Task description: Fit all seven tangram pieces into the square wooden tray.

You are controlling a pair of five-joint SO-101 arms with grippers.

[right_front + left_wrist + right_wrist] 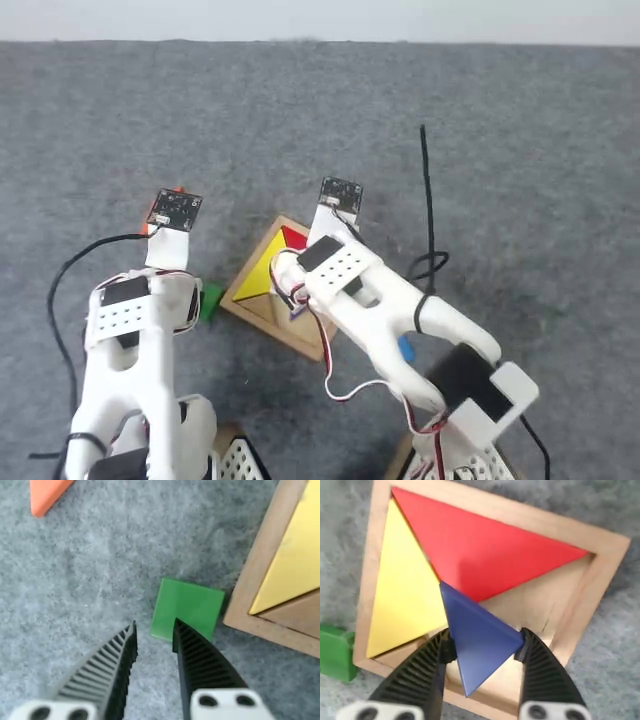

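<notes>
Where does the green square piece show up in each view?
High view: green piece on the carpet between the left arm and the wooden tray.
Left wrist view: just ahead of the left gripper, beside the tray's rim.
Right wrist view: outside the tray corner holding the yellow triangle.
Shared landmark: the tray.

High view overhead; both close wrist views share tray [495, 507].

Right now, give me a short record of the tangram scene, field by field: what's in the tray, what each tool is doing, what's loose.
Tray: partly filled
In tray: red triangle and yellow triangle, flat, edge to edge
Right tool: opening around blue triangle, over the tray's bare part
Left tool: open, at the green square's edge
Loose on table: green square beside the tray; orange piece farther off
</notes>
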